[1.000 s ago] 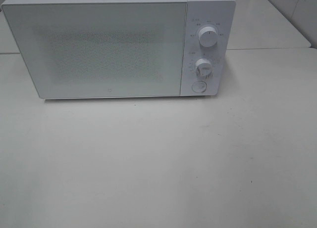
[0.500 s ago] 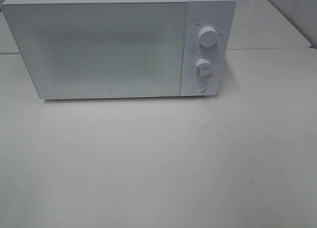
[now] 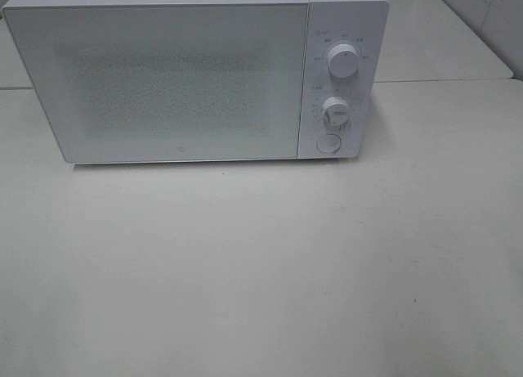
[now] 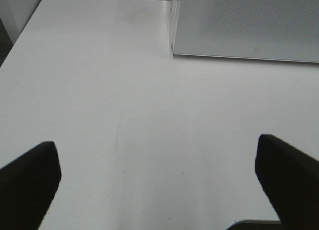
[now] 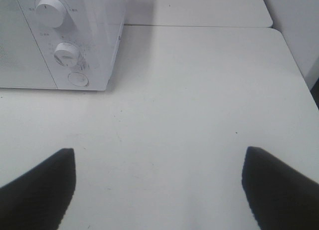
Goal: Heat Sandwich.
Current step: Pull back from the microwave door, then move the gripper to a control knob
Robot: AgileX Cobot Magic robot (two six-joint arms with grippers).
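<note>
Left jaws and right jaws both gape wide, empty, over the bench [image 3: 261, 271]. No sandwich in sight, and the microwave [image 3: 180, 74] door's shut. Expect it light, soft and squashy: pinch gently across the crust edges.

The microwave [image 3: 194, 74] stands at the table's [image 3: 261, 271] back, control panel [image 3: 343, 87] right of its door [image 3: 159, 83].

A white microwave [image 3: 196, 74] stands toward the far edge of a pale desk [image 3: 261, 271]. Its door is shut, dials facing the near edge.
</note>
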